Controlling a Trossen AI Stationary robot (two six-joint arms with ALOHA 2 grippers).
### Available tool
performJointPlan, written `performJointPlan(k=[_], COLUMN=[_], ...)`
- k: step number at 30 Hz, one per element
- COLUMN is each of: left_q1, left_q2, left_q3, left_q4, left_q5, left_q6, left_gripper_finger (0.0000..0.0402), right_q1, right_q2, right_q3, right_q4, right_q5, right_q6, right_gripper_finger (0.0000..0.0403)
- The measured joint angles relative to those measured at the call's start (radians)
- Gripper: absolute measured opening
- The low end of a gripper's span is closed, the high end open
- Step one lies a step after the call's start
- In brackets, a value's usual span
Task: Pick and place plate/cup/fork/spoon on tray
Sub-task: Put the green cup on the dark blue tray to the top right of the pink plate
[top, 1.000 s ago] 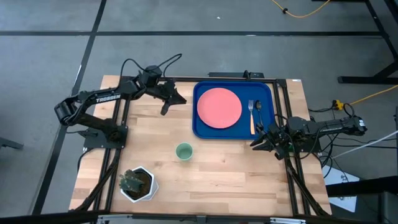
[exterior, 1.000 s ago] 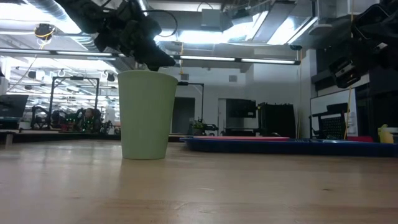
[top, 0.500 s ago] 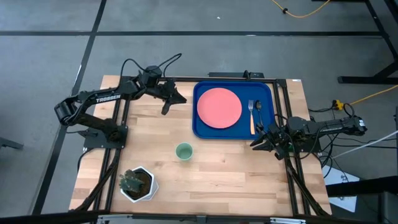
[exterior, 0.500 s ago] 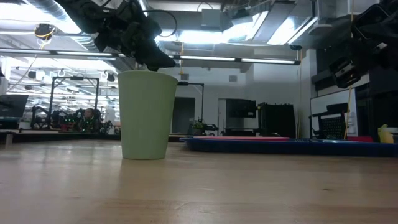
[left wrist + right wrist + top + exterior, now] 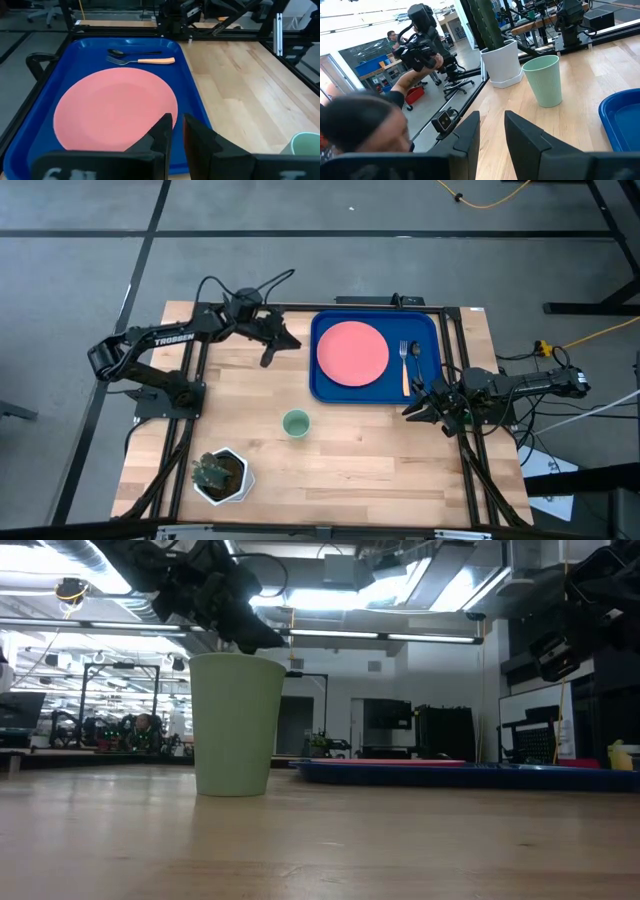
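Nothing on the table had shifted since the earlier frames: both arms held their places and the small pale green round cup point(image 5: 295, 423) stood alone on the bare wood.

Left gripper point(image 5: 267, 353) hung beside the left edge of the large rectangular deep-blue tray point(image 5: 322, 392), its fingers nearly closed on nothing, with the cup well apart from it toward the table's middle. Right gripper point(image 5: 411, 409) waited just off the tray's right near corner, fingers slightly parted and empty. On the tray lay the flat round coral-pink plate point(image 5: 352, 352); beside it lay the tan-handled fork with silver tines point(image 5: 405, 369) and the slim dark metal spoon point(image 5: 414, 352). White lettering on the left arm read "TROSSEN". A white pot holding a green plant point(image 5: 219, 475) stood near the table's front left corner.
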Motion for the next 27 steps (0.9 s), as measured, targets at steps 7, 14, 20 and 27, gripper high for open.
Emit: performJointPlan(k=[7,14,20,27], left_q1=[-0.045,-0.101,-0.177,-0.291], left_q2=[0.000,0.000,0.018,0.078], left_q3=[0.000,0.000,-0.006,-0.007], left_q4=[0.000,-0.008,-0.026,-0.011], left_q5=[0.052,0.085,-0.001,-0.051], left_q6=[0.047,0.040,-0.050,-0.020], left_gripper_finger=[0.0037,0.0037,0.0037,0.0036], right_q1=[0.000,0.000,0.000,0.000], right_q2=[0.000,0.000,0.000,0.000], right_q3=[0.000,0.000,0.000,0.000], right_q4=[0.000,0.000,0.000,0.000], right_q5=[0.000,0.000,0.000,0.000], right_q6=[0.000,0.000,0.000,0.000], right_gripper_finger=[0.0095,0.0095,0.0095,0.0095])
